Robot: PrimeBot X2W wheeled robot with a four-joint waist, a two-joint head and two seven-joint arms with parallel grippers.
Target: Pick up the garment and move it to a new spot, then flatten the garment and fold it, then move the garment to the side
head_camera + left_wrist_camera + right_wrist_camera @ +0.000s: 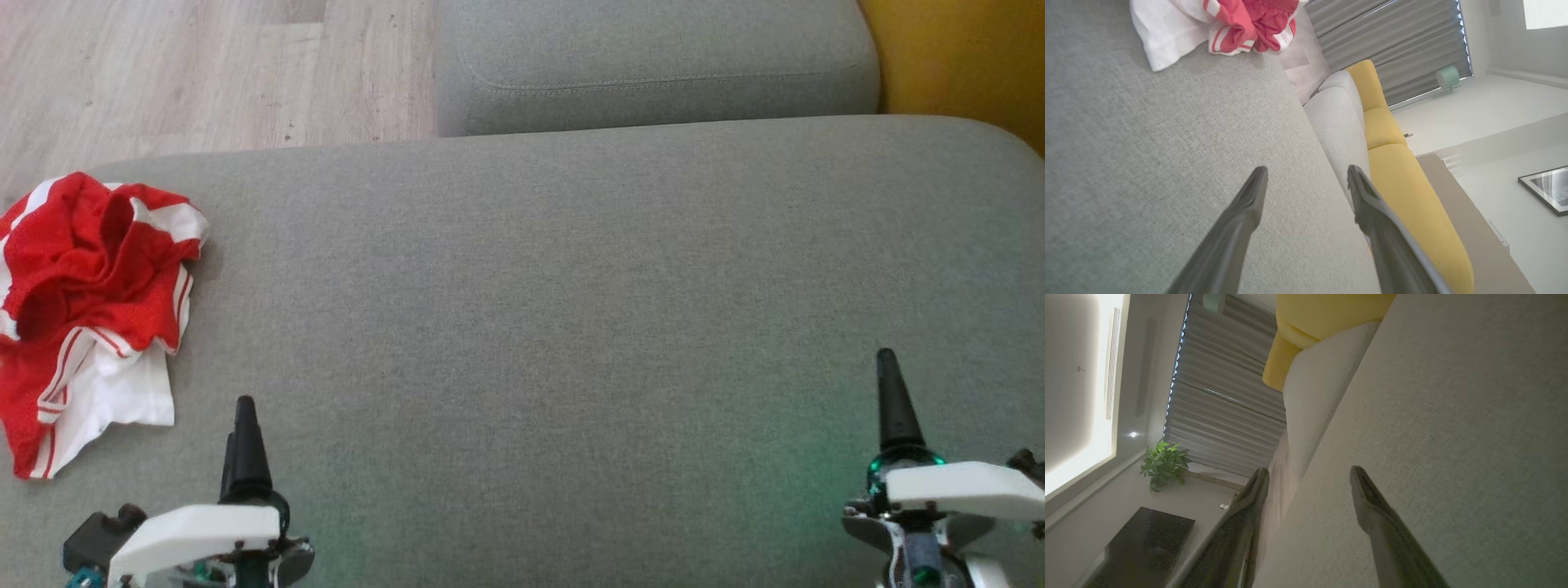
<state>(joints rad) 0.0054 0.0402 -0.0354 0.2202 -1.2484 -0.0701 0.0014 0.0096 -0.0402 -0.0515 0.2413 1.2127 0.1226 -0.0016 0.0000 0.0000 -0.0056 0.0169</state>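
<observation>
This looks like a living room in a home. A wide grey upholstered sofa seat spreads across the near part, with a second grey cushion and yellow cushions at its far side. Pale wood-look floor lies beyond on the left. Further off are long pleated curtains, a potted plant, a dark TV screen and a framed picture.

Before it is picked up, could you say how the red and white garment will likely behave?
Probably floppy: the garment lies bunched in soft folds, so it should drape and unfurl. Likely light, being thin cloth. It may drag on the textured grey cushion.
</observation>
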